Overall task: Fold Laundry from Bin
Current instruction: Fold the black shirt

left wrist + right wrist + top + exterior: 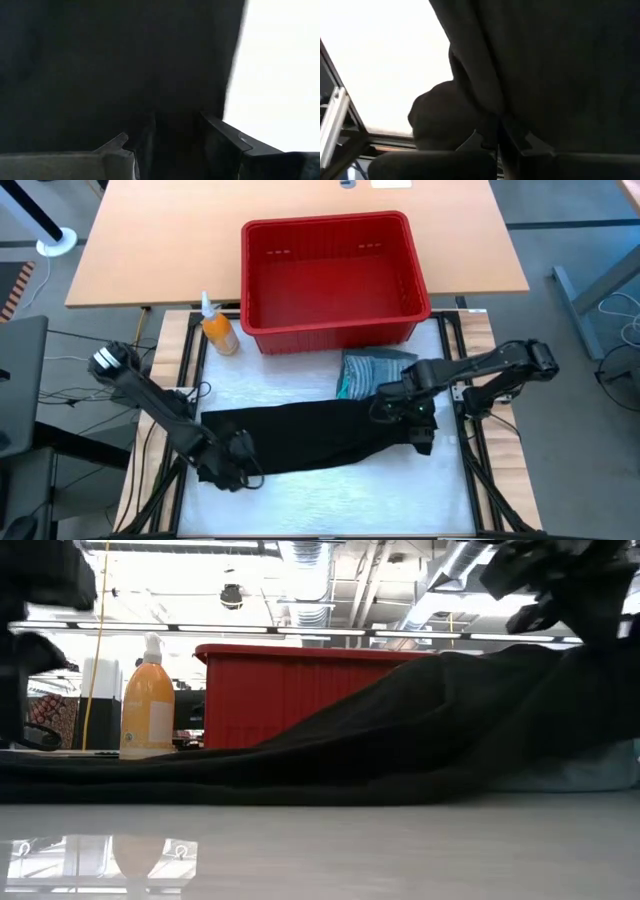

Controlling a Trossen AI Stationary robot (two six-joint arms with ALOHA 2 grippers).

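Observation:
A large black garment [310, 440] lies spread across the white table, reaching from my left gripper [232, 468] to my right gripper [408, 420]. My right gripper is shut on it; my left gripper is part open. In the low view the black garment [420, 730] lies flat at the left and rises toward the upper right. A folded pile with a grey-green, a turquoise and a striped garment [375, 370] rests on the table just beyond the black one, near my right gripper. The red bin [335, 280] stands on the far side of the table; its inside shows bare. My left gripper has the black garment's left end [170, 135] between its two fingers [222, 132], low over the table. That end lies on the table. One layer or several, I cannot tell. My right gripper pinches a bunched fold of the garment's right end [492, 117] between its fingers [520, 142]. This end is lifted off the table, and the cloth slopes down from it toward the left. A loose lobe of cloth [440, 115] hangs beside the hold.
An orange bottle with a white pump [217, 330] stands left of the bin's near corner. Dark frame rails [470, 380] run along the table's left and right sides. Bare white table [330, 500] lies toward the near edge.

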